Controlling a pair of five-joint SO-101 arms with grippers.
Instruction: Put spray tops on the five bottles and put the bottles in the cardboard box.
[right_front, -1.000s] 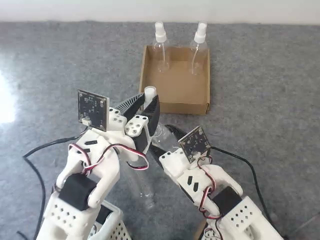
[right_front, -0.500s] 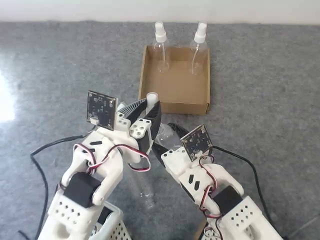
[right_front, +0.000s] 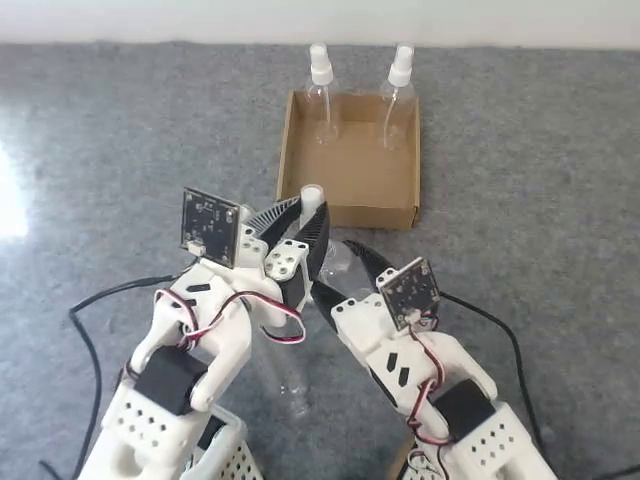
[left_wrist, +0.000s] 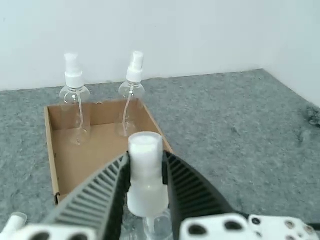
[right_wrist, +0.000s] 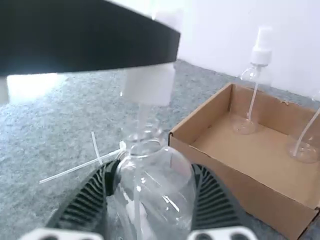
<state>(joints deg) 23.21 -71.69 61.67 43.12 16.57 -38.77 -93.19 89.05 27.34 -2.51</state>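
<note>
From the high view I have both grippers meeting near the middle of the grey mat (right_front: 520, 150), with the cardboard box (right_front: 350, 212) at their 12 o'clock. The left gripper (right_front: 300, 222) is closed tight on a white spray top (right_front: 311, 196), which it holds upright; on its own wrist view the ribbed fingers (left_wrist: 107, 187) press both sides of the spray top (left_wrist: 145, 172), and the left gripper (left_wrist: 145, 165) points toward the cardboard box (left_wrist: 51, 150).

The right gripper (right_front: 345, 268), at about 4 o'clock of the left one, is clamped around a clear bottle (right_front: 336, 262). From the right wrist I see the right gripper (right_wrist: 152, 187) hugging the bottle (right_wrist: 152, 182) at its shoulder. The spray top (right_wrist: 150, 82) hangs above the neck, not seated, and its dip tube (right_wrist: 140, 117) runs down into the opening.

Two capped bottles stand upright inside the box against its 12 o'clock wall – one toward 11 o'clock (right_front: 321, 90), the other toward 1 o'clock (right_front: 398, 90).

A loose thin tube (right_wrist: 75, 167) lies on the mat just beside the held bottle.
</note>
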